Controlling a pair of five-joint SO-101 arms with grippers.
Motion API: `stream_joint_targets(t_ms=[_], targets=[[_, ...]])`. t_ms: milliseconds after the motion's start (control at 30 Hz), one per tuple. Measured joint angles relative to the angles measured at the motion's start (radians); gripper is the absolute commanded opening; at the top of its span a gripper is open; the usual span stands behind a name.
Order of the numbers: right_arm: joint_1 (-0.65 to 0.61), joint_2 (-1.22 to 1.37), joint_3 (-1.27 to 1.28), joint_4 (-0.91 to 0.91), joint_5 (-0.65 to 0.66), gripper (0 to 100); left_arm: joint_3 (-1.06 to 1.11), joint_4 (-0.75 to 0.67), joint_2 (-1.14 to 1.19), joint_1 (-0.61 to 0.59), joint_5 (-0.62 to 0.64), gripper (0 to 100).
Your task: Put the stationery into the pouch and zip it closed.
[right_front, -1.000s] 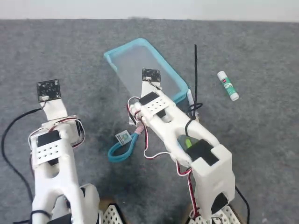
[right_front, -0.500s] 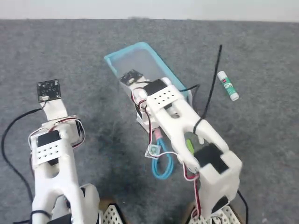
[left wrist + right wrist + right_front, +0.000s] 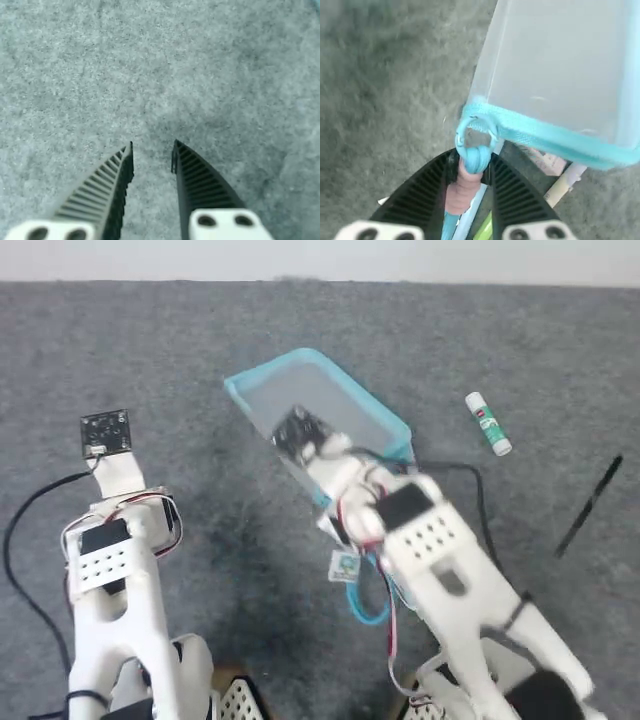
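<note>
1. Our right gripper (image 3: 472, 159) is closed down narrowly on the zipper cord (image 3: 470, 165), right at the pouch's (image 3: 325, 390) teal corner. Our left gripper (image 3: 152, 146) is partly open and holds nothing, over bare carpet (image 3: 200, 60) well apart from the pouch.
2. The glue stick (image 3: 488, 423) lies outside the pouch, well apart from its corner. If we zip now, we judge it gets shut out.
3. A pencil (image 3: 564, 183) and other pieces seem to poke out just beneath the pouch's teal edge, close to the cord. The slider could jam on them.
4. Nothing pins the pouch. A pull on the cord may drag the whole pouch instead of running the zip, and the soft cord may slip from the jaws.
5. The cord's loop (image 3: 365, 608) and tag (image 3: 345, 566) trail from the pouch under our right arm and could snag.
6. Carpet lies open on the far and left sides of the pouch. The table's far edge is well beyond it, and the left arm stands well apart.
</note>
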Motion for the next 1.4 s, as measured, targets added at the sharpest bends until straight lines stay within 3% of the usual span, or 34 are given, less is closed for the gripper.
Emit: stream_joint_targets(t_ms=[200,400,533,1033,1267,1400], targets=[[0.032,-0.072,0.133,-0.086,0.04,0.6,0.0,0.026,-0.003,0.075,-0.049,12],[0.035,-0.072,0.135,-0.138,0.032,0.6,0.038,0.087,-0.213,0.193,-0.081,13],[0.012,-0.072,0.133,-0.143,0.011,0.6,0.1,0.1,-0.382,0.244,-0.114,22],[0.003,-0.074,0.051,-0.077,-0.068,0.6,0.117,0.245,-0.631,0.618,-0.144,29],[0.005,-0.167,0.051,-0.035,-0.123,0.6,0.117,0.245,-0.632,0.66,-0.126,29],[0.005,-0.241,0.051,-0.005,-0.175,0.6,0.133,0.224,-0.632,0.667,-0.051,29]])
